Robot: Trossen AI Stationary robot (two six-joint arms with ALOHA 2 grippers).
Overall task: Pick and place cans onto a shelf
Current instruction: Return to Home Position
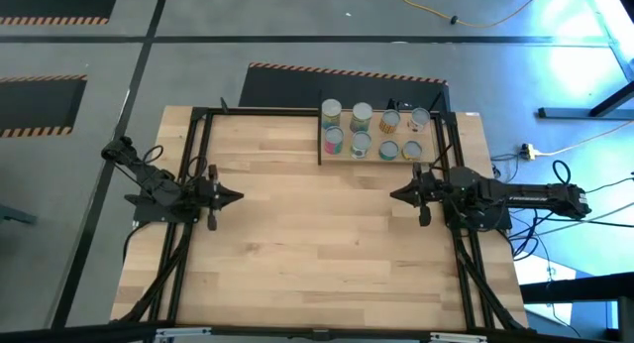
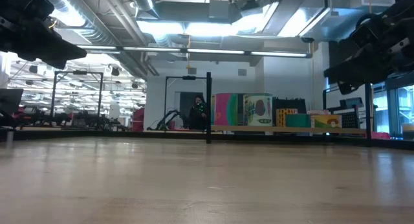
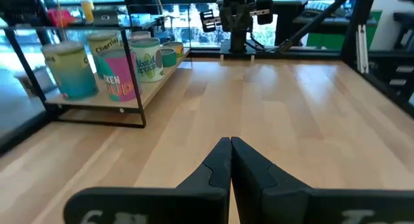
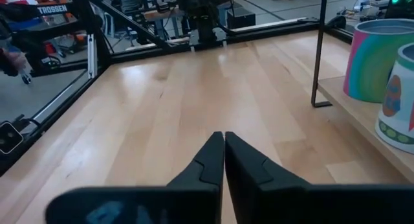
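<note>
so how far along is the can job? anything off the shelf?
Looks essentially done. Done: eight cans stand in two rows on the shelf, at the table edge near the right arm. In hand: nothing; the left gripper and right gripper are both shut and empty, at opposite sides, facing each other. Left: no can shows off the shelf, so likely only parking the arms.

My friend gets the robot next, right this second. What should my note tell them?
Left claw: shut, empty, over the table's left side.
Right claw: shut, empty, over the right side, in front of the shelf.
Things: eight small round tins with silver-grey tops and coloured labels stand in two rows on the light wood shelf board with a thin black edge.
Done: every tin in view is shelved.
Left: probably only parking the arms.
</note>
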